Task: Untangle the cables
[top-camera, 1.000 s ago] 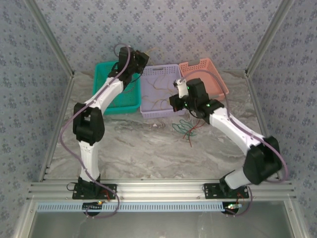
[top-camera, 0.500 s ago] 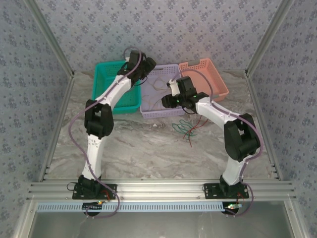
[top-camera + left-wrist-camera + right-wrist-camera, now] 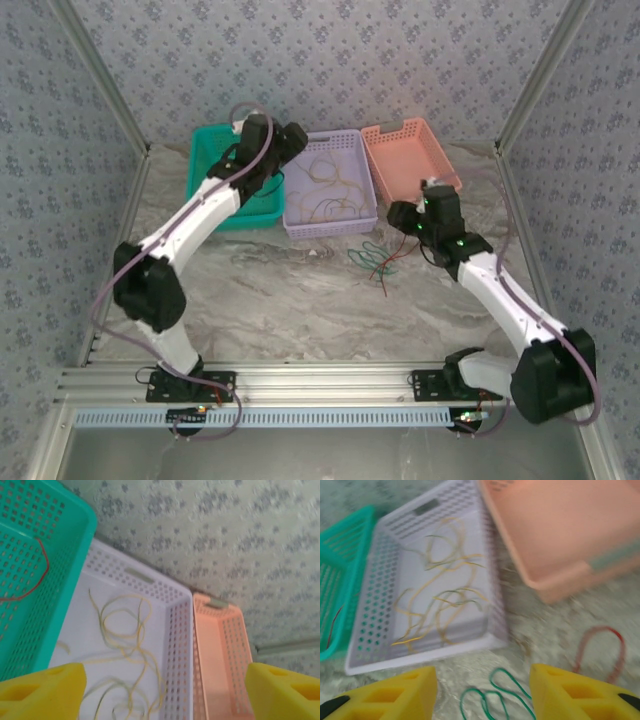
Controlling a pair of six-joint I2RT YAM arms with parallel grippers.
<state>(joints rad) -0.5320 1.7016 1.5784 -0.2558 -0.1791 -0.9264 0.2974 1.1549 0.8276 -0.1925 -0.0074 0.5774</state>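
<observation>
A: Strands first, nearest us: a green cable (image 3: 365, 255) in tight loops and a red cable (image 3: 613, 632) in one long hoop lie on the marbled table (image 3: 280, 300). They sit just in front of the purple basket (image 3: 420, 655) and appear to overlap in the top view.

B: And the right gripper (image 3: 482, 692)?

A: It hangs over them with its yellow fingers spread and nothing between them. My worry is that a pinch where the two meet would likely lift both. Wire this thin and springy could also snag or flick across the smooth table.

B: Further back?

A: Yellow cables (image 3: 445, 600) curl loosely on the purple basket's floor. Its walls are perforated plastic, so a wire end might catch in a hole. The teal basket (image 3: 30, 540) beside it holds a thin red strand (image 3: 44, 562), and the pink basket (image 3: 560, 530) stands on the other side.

B: Left gripper (image 3: 162, 690)?

A: It is above where the teal and purple baskets meet, released wide and gripping nothing — a careless descent could rake several yellow loops together.
</observation>
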